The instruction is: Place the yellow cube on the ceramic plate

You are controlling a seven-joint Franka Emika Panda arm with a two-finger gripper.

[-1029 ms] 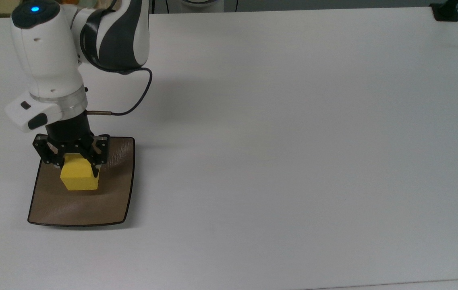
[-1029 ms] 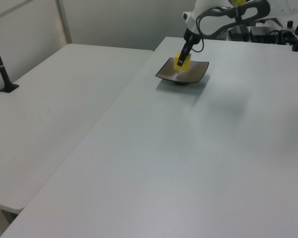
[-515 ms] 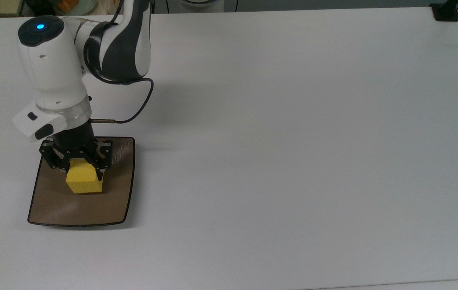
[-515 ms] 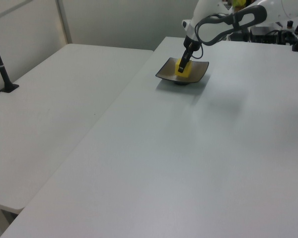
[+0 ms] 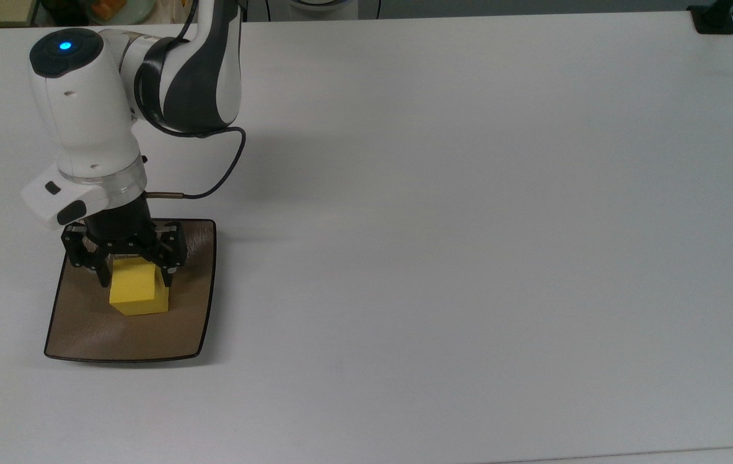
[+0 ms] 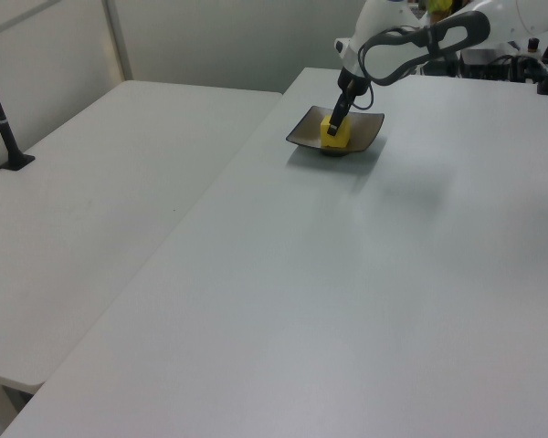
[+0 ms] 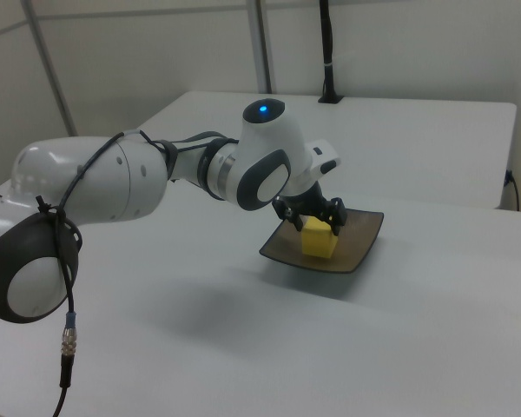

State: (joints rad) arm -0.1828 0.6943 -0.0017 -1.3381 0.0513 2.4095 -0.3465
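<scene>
Yellow cube (image 5: pixel 139 291) is resting on the brown ceramic plate (image 5: pixel 82 328) while the claw (image 5: pixel 134 276) is straddling its sides, fingers seemingly slackening, probably to release it there.

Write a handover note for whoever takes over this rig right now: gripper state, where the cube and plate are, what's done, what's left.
Gripper: straddles the yellow cube, jaws spread slightly wider than the cube; it looks released.
Yellow cube: sits on the ceramic plate, roughly at its middle; the right view and the left view agree.
Ceramic plate: on the white table, near the top view's left edge.
Done: cube is on the plate.
Left: lift the arm straight up clear of the cube without nudging it, then retreat.
</scene>
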